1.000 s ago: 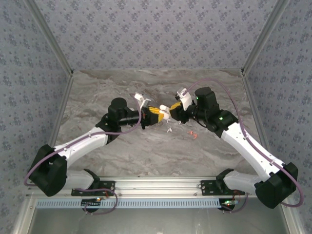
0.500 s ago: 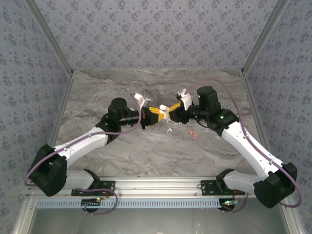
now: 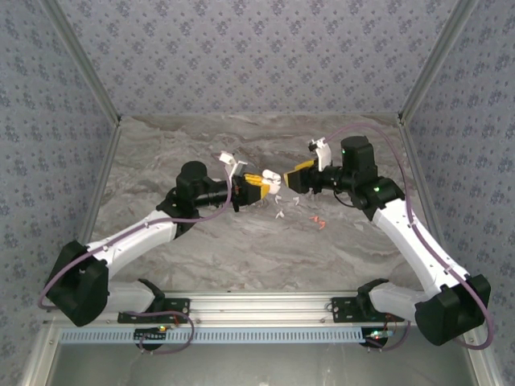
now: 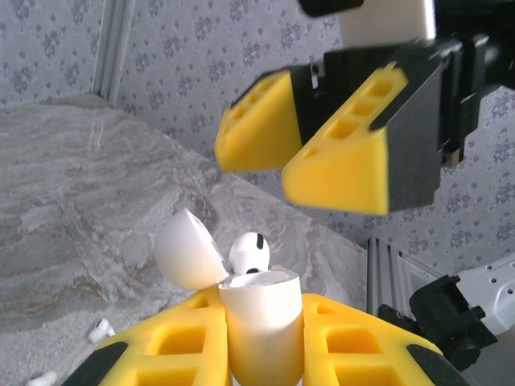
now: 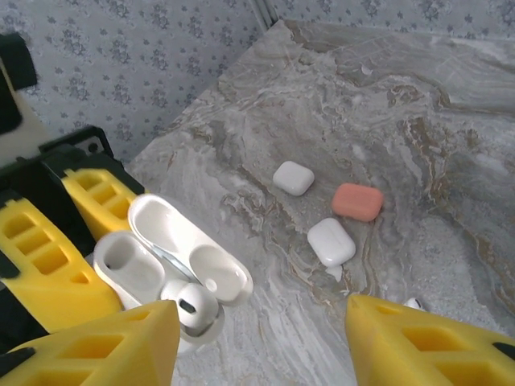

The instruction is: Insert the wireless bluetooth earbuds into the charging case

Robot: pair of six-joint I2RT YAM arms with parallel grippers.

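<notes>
White charging case (image 5: pixel 169 265), lid hinged open, clamped between the yellow fingers of the left gripper (image 3: pixel 259 184), whose jaws press tight on its body; one white earbud (image 4: pixel 249 252) stands in one well of the case, the other well vacant; right gripper (image 3: pixel 296 173) just beyond the case, jaws parted about halfway and holding nothing; two closed white cases (image 5: pixel 293 178) and a red-orange case (image 5: pixel 357 202) lie on the marble table (image 5: pixel 418 104) past the open case; two red-orange earbuds (image 3: pixel 319 221) lie loose to its right.
</notes>
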